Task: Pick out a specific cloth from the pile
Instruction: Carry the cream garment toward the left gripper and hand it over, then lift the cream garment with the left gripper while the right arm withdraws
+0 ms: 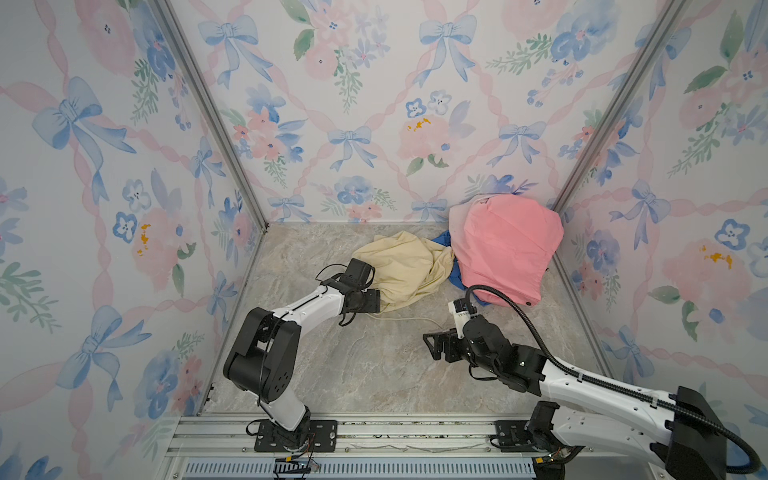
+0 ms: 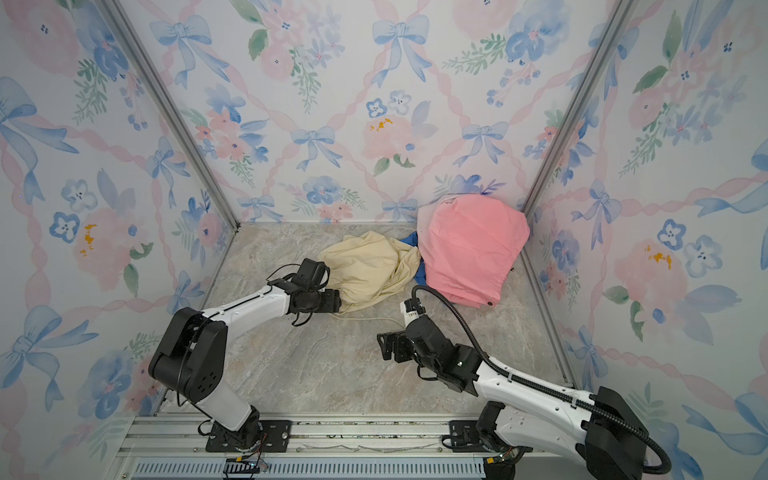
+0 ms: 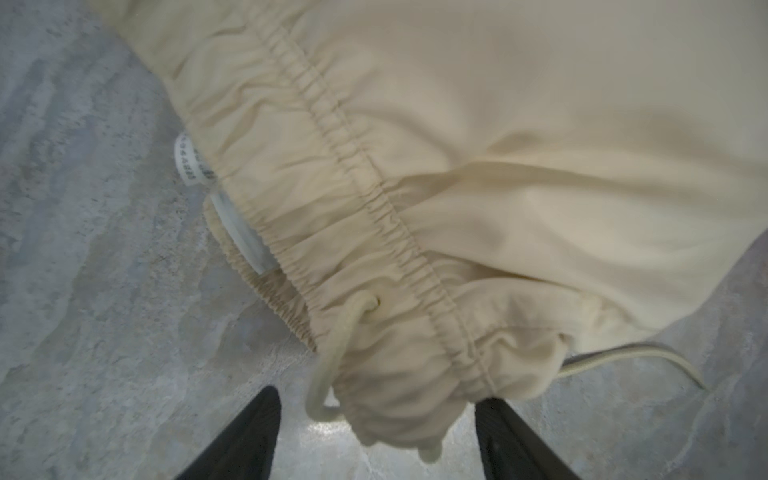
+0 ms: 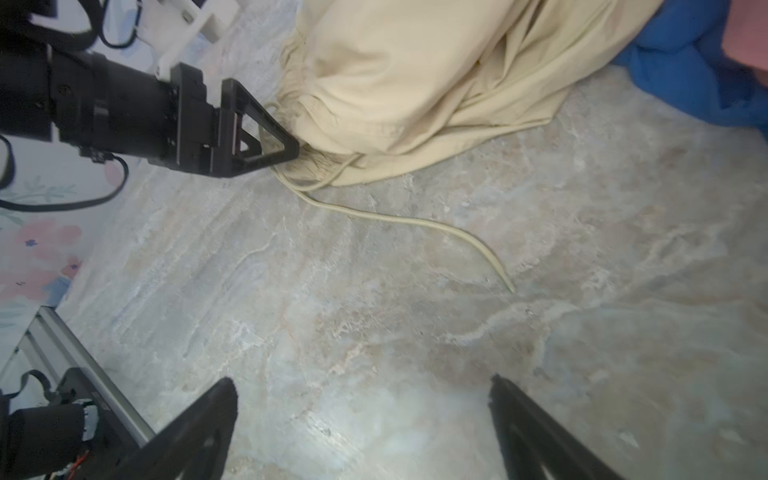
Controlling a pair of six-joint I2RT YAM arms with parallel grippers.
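Marble-look bench point(image 1: 374, 374) carries the cloth point(image 1: 405, 266) at centre, touching the pile point(image 1: 505, 249) far right. My left end effector point(image 3: 376, 432) straddles its waistband point(image 3: 374, 199), half open; my right end effector point(image 4: 361, 428) gapes empty, near its cord point(image 4: 415, 222).

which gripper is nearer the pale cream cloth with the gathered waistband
Left. The left gripper straddles the pale cream cloth's bunched waistband; the right gripper hangs open over bare floor, apart from it.

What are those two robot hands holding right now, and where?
Neither grips yet. The left hand straddles the cream cloth's gathered waistband, jaws not clamped; the right hand is open over bare floor.
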